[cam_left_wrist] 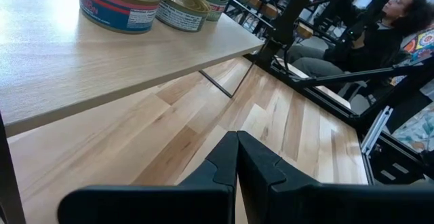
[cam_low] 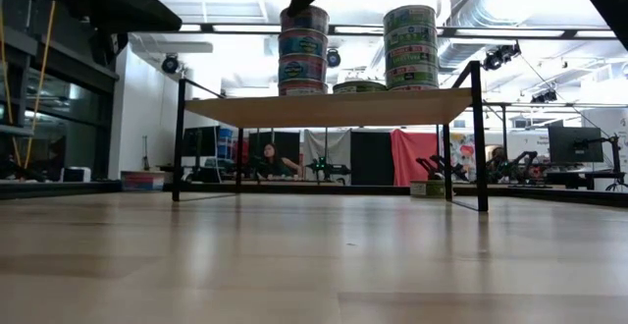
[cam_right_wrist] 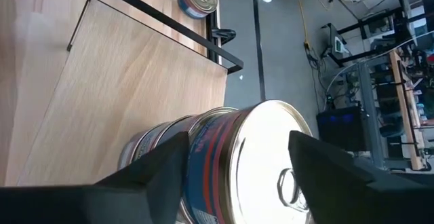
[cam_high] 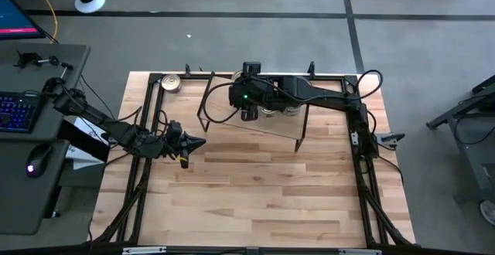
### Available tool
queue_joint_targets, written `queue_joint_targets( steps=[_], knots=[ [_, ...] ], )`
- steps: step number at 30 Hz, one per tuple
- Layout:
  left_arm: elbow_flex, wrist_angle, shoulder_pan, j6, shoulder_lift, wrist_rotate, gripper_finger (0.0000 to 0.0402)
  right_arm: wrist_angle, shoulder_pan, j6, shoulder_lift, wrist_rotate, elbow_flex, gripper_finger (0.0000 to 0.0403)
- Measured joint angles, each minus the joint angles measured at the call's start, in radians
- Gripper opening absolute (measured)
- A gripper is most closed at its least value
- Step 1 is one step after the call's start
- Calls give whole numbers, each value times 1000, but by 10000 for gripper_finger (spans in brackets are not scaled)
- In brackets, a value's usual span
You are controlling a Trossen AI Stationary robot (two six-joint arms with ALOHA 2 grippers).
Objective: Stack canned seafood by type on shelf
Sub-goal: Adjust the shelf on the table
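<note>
The shelf (cam_low: 334, 108) stands at the table's far middle on black legs. On it a stack of blue-and-red tins (cam_low: 303, 54) rises beside one low gold-topped tin (cam_low: 358, 86) and a stack of green tins (cam_low: 410, 44). My right gripper (cam_right_wrist: 237, 139) hangs over the blue stack, open, with a finger on either side of the silver-topped uppermost tin (cam_right_wrist: 268, 149), which rests on the stack. One more gold-topped tin (cam_high: 172, 83) lies on the table at the far left corner. My left gripper (cam_high: 193, 141) waits shut above the table, left of the shelf.
Black frame rails (cam_high: 147, 131) run along the table's left, right and far edges. Bare wood tabletop (cam_high: 263, 193) stretches from the shelf to the near edge. A person (cam_left_wrist: 380, 27) sits beyond the table. A desk with a keyboard (cam_high: 19, 108) stands off the left side.
</note>
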Motion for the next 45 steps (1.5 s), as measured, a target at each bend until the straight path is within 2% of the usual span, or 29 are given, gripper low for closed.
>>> queue_joint_targets(
  steps=[5, 8, 11, 13, 16, 22, 25, 29, 33, 42, 45],
  knots=[
    [0, 34, 0, -18, -1, 11, 0, 2, 15, -3, 0, 15, 1, 278],
    [0, 167, 0, -22, -24, 95, 0, 39, 46, -3, -9, 17, 1, 283],
    [3, 317, 0, 61, -59, 189, 0, 116, 91, 6, -30, 45, 2, 284],
    [35, 330, 0, 101, -83, 190, 0, 160, 124, 31, -42, 82, 4, 284],
    [145, 177, 22, 131, -108, 135, 0, 170, 168, 74, -54, 119, 4, 284],
    [469, -453, 150, 125, -71, 101, 0, 18, 226, 129, -63, 114, 4, 284],
    [566, -658, 219, 132, -51, 96, 0, -82, 244, 242, -63, 54, 2, 284],
    [591, -729, 276, 136, -54, 98, 0, -242, 263, 449, -63, -9, 1, 284],
    [591, -740, 291, 143, -58, 101, 0, -312, 273, 615, -63, -65, 1, 284],
    [590, -775, 290, 142, -52, 131, 0, -353, 305, 732, -59, -103, 0, 284],
    [590, -800, 290, 129, -52, 149, 0, -345, 315, 768, -62, -153, -45, 278]
  ],
)
